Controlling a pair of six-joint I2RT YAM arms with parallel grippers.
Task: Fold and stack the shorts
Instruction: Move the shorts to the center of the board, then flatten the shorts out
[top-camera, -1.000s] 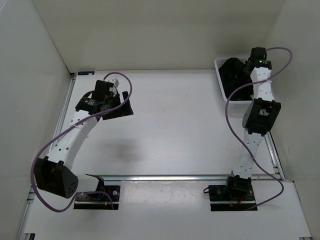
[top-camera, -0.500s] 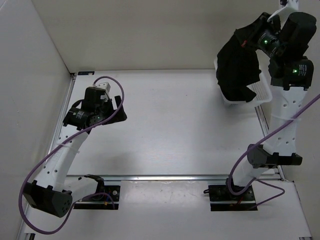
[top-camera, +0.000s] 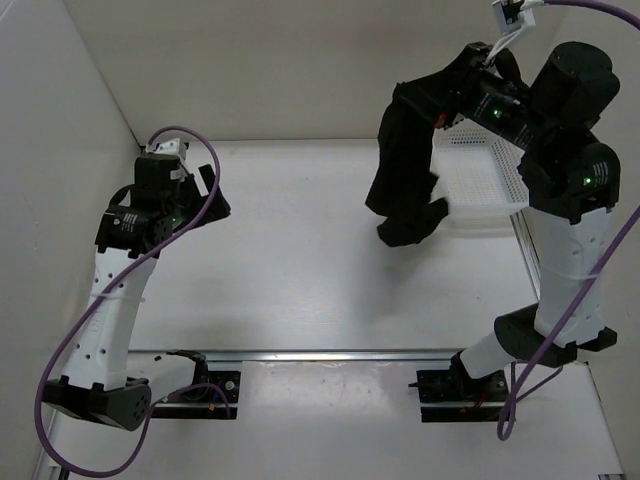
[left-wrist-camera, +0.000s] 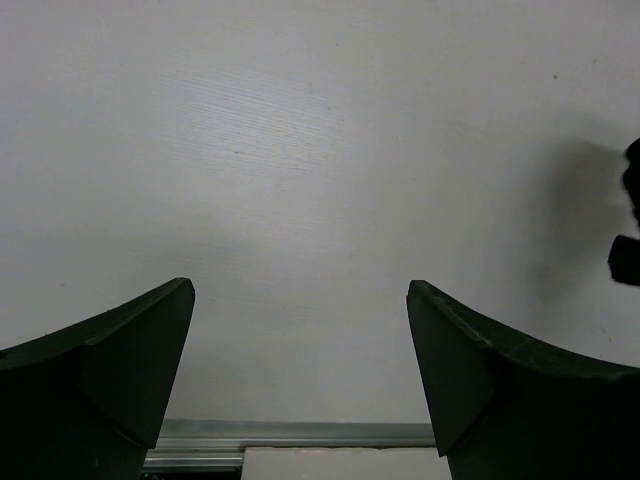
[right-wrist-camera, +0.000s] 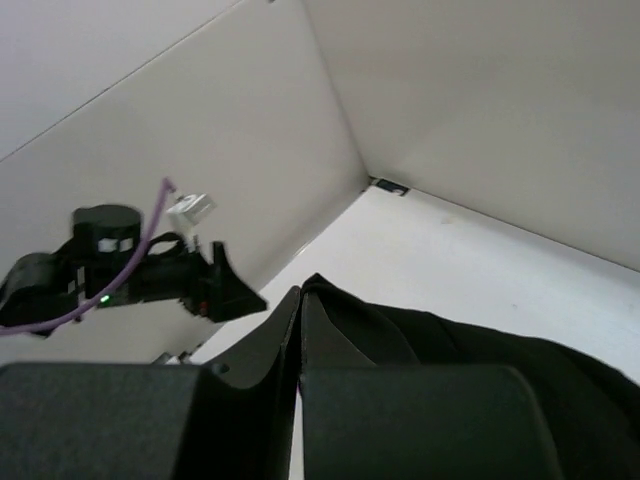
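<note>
1. Right hand (top-camera: 447, 88) first: pinched tight on the shorts (top-camera: 405, 180), raised high over the far right part of the tabletop (top-camera: 300, 260).
2. Shorts-wise: hanging limp from that grip, all bunched and twisted, lower end dangling just left of the white mesh basket (top-camera: 480, 185). Can't tell whether touching the tabletop or hovering just above it.
3. From the right wrist view: fingers (right-wrist-camera: 265, 345) pressed together, black cloth bunched right at the tips and spilling off to the right.
4. Left hand (top-camera: 208, 192): spread wide, gripping nothing, way over on the left side near the wall, well apart from the shorts.
5. From the left wrist view: plain white tabletop between the two dark fingers (left-wrist-camera: 130, 350), plus a strip of metal rail (left-wrist-camera: 290, 433) along the bottom edge.
6. Basket: parked in the far right corner, right beside the right arm.
</note>
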